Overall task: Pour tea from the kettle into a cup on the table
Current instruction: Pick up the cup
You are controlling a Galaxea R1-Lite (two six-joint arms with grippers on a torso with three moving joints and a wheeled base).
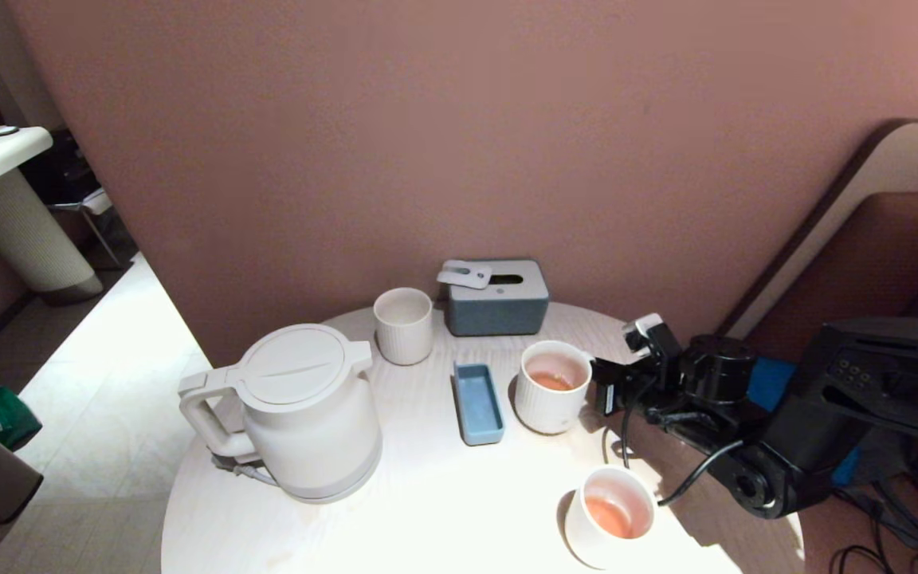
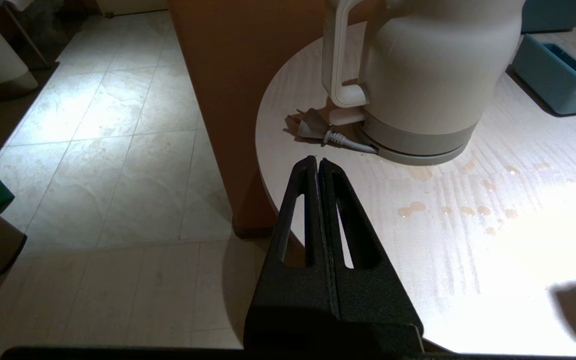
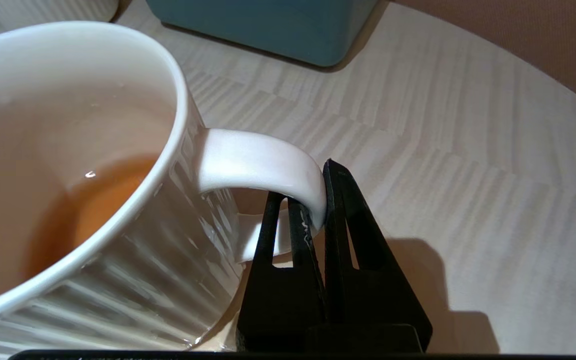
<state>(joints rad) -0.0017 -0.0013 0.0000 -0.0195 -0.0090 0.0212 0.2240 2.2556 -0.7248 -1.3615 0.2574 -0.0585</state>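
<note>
The right gripper (image 3: 318,195) reaches in low over the worktop's right edge, clamped tight. The left gripper (image 2: 317,165) hangs closed off the left edge.

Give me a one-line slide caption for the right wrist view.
Right gripper shut on the loop handle of the ribbed white cup, which holds a little orange tea on the pale wood table.

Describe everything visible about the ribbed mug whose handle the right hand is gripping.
The cup is a white glossy mug, ceramic by its look, with fine vertical ribs and a small loop handle. It stands upright on the table, right of the blue tray, holding a shallow pool of orange-pink tea. The right hand is shut on the handle's outer curve.
</note>
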